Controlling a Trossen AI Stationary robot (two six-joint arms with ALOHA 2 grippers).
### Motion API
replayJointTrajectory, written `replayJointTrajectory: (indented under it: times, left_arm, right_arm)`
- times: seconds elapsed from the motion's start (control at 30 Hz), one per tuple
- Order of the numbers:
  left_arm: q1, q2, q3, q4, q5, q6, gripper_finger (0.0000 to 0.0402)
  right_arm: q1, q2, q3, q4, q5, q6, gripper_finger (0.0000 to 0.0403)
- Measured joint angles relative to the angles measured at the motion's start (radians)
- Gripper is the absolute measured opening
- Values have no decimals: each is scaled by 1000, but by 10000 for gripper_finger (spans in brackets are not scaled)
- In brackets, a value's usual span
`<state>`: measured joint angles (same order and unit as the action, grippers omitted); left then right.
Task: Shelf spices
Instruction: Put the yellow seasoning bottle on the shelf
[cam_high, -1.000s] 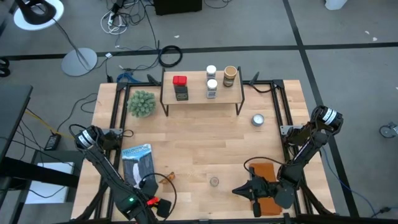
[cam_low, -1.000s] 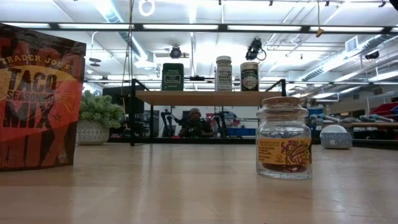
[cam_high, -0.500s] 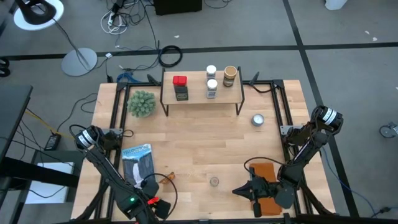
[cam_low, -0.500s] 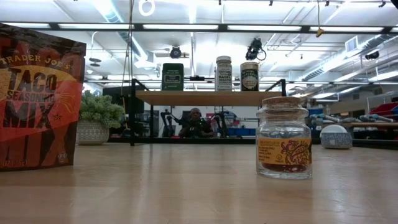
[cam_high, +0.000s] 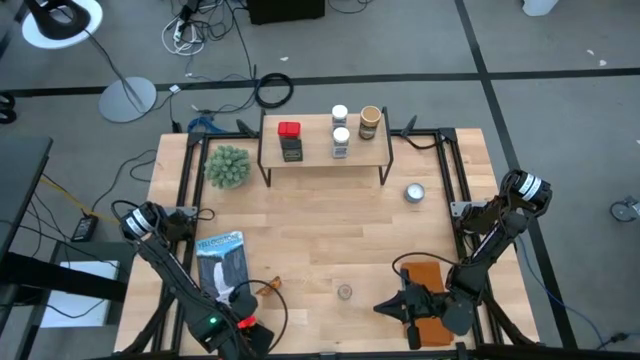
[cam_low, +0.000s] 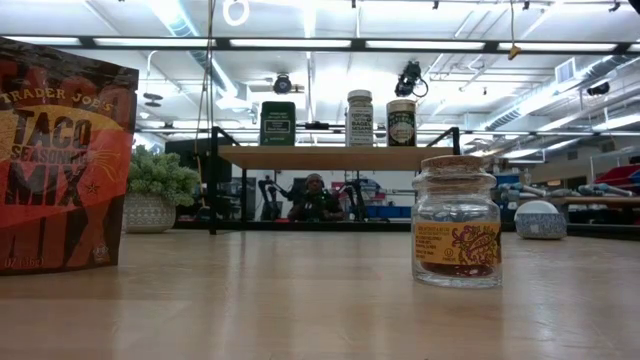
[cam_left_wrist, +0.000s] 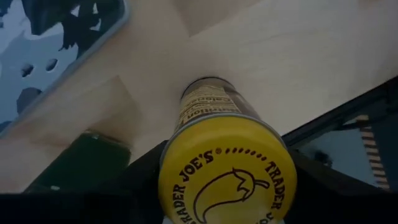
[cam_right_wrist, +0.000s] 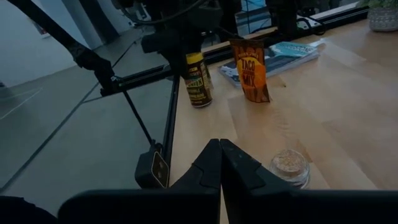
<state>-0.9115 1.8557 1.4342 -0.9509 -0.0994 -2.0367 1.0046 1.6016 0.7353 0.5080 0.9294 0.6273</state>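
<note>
My left gripper (cam_high: 245, 330) is at the table's near edge, left of centre, shut on a spice jar with a yellow lid (cam_left_wrist: 227, 180). That jar also shows in the right wrist view (cam_right_wrist: 198, 79). My right gripper (cam_high: 388, 305) is shut and touches nothing; it hovers by an orange-brown packet (cam_high: 425, 285) near the near edge. A cork-lidded glass jar (cam_high: 345, 292) and a taco seasoning packet (cam_low: 60, 160) stand on the table. The shelf (cam_high: 325, 150) at the far side carries a red-lidded dark tin (cam_high: 290, 140), two white-lidded jars (cam_high: 340, 130) and a brown jar (cam_high: 370, 122). My left gripper pinches the yellow-lidded jar at its lid end (cam_left_wrist: 180, 155), one dark finger (cam_left_wrist: 140, 177) on each side of it. The fingers come from above, pointing down. The jar is upright below them (cam_right_wrist: 199, 93); I cannot tell whether its base rests on the table.
A blue-and-white packet (cam_high: 222, 262) lies flat near the left arm. A fuzzy green plant ball (cam_high: 228, 166) sits left of the shelf, and a round silvery tin (cam_high: 414, 193) to its right front. Bare wood lies between shelf and near edge. A person sits beyond the table (cam_low: 315, 195).
My left gripper has closed on the jar. Everything else has kept still.
</note>
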Motion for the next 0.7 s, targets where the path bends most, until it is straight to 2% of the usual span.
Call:
replayJointTrajectory:
  times: [0.23, 0.47, 0.7]
  left_arm:
    - [0, 0, 6, 11, 87, 114, 241]
    - [2, 0, 10, 14, 86, 229, 241]
    - [2, -1, 10, 14, 87, 277, 241]
  right_arm:
    - [0, 0, 0, 6, -15, 8, 1]
    - [0, 0, 0, 10, -17, 8, 1]
    - [0, 0, 0, 9, -17, 34, 1]
